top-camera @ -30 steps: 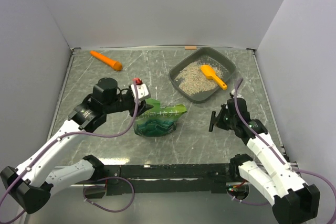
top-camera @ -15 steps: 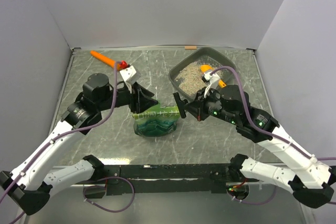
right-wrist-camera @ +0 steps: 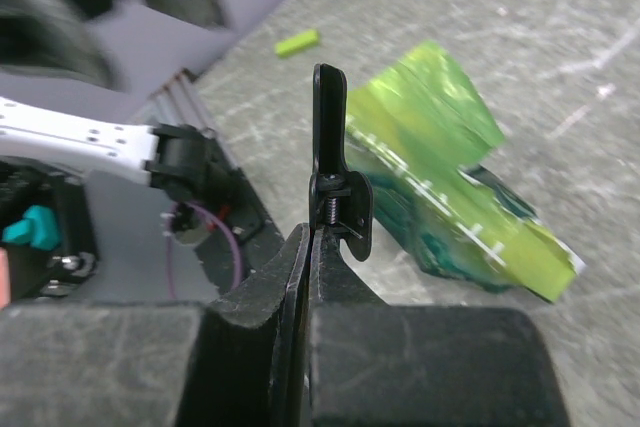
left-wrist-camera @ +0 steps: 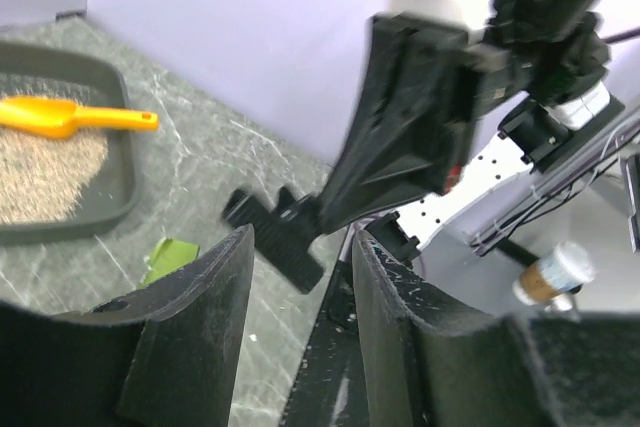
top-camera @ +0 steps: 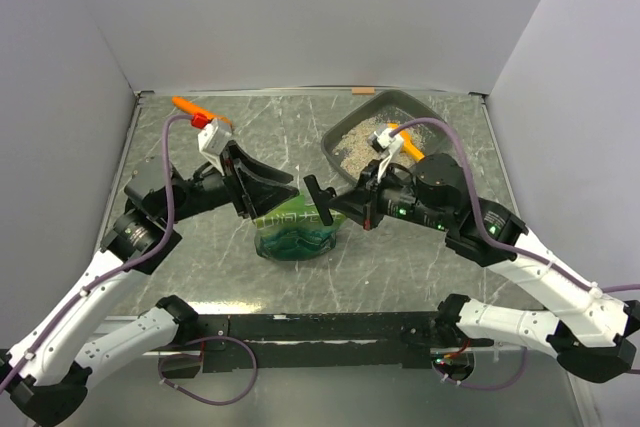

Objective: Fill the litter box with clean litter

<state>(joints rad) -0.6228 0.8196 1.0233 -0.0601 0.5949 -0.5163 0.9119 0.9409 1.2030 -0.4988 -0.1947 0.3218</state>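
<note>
Clasping black clip (right-wrist-camera: 333,162), right tool (right-wrist-camera: 308,247) near green bag (right-wrist-camera: 440,157)

- Right arm swings in from the table's (top-camera: 290,127) right edge to its centre.
- right gripper (top-camera: 338,209), clamped on the black clip (top-camera: 319,201), now hangs over the green bag's (top-camera: 298,239) top edge.
- left gripper (top-camera: 283,187) rises from the bag's top-left corner, jaws half apart, now facing the clip.

Over bag (top-camera: 298,237), left pincer (top-camera: 285,185) and right pincer (top-camera: 335,209) with clip (top-camera: 319,199) face close; narrow gap between them. Behind bag, table (top-camera: 290,127) bare; scoop (left-wrist-camera: 60,117) lies in box (top-camera: 430,117).
</note>
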